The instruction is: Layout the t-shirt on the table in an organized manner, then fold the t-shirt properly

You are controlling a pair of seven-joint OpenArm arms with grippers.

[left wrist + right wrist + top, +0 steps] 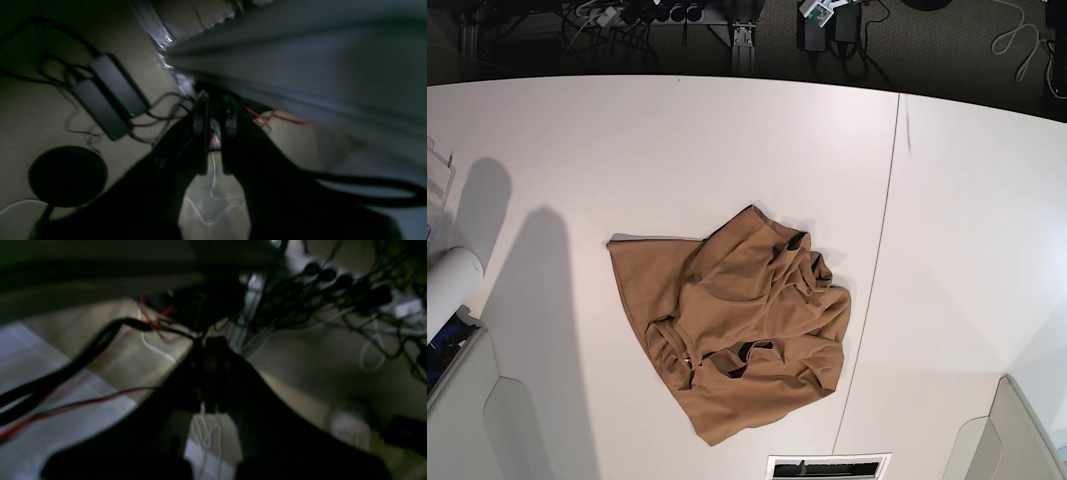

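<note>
Tan-brown short-sleeved t-shirt (732,335) lies crumpled in a loose heap on the white table (667,140), not laid flat. No print. It sits just left of the thin dark seam line running down the table, close to the near edge. One flat section spreads away from the seam twd the upper left; the side nearest the seam is bunched w/ deep folds. Ribbed neckline shows at the heap's lower left.

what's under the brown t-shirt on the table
The crumpled t-shirt lies on the white table, bare tabletop showing all around it. Whether anything sits beneath its bunched folds cannot be seen; the fabric covers that patch.
</note>
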